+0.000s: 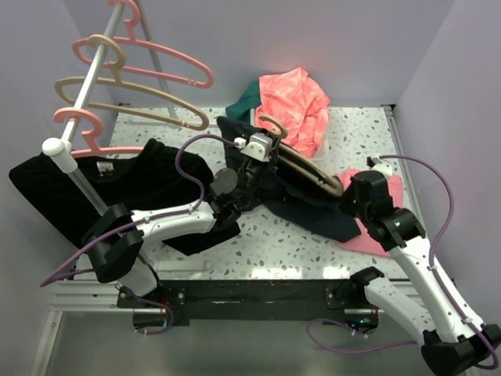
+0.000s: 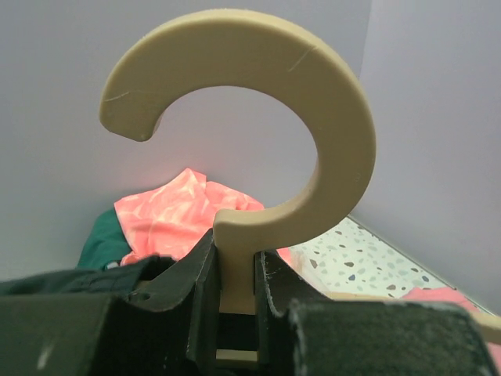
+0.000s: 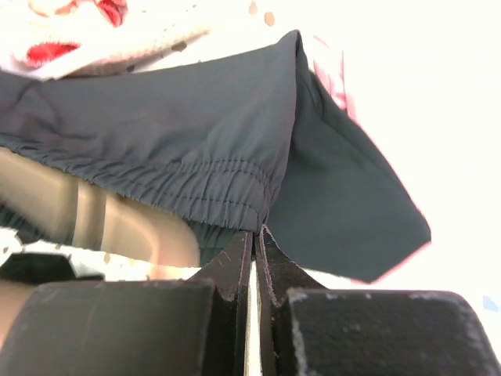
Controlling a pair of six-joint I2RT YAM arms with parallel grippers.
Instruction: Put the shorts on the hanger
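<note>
Mid-task, with draping not yet complete. Left gripper [image 2: 235,274] clamped on the neck of the hanger [image 2: 329,117], just below the hook, hook pointing up. Right gripper [image 3: 254,243] pressed together on the waistband corner of the shorts [image 3: 196,133], apparently pinching a thin fold of fabric there.

In the top view: shorts [image 1: 313,211] spread on the table [image 1: 274,243] at centre, between left gripper [image 1: 268,142] and right gripper [image 1: 346,196], touching the hanger [image 1: 313,174], whose lower part lies across them. In the right wrist view: beige hanger arm showing just beneath the elastic waistband. Cannot tell whether the fabric is threaded over the arm or only lying on it.

Judged done: hanger secured, shorts gripped at the waist. Judged left: pulling the waistband over the hanger, then releasing.

No brand or legible writing anywhere. Pale neck tag on the T-shirt [image 1: 149,176], too small to read.
</note>
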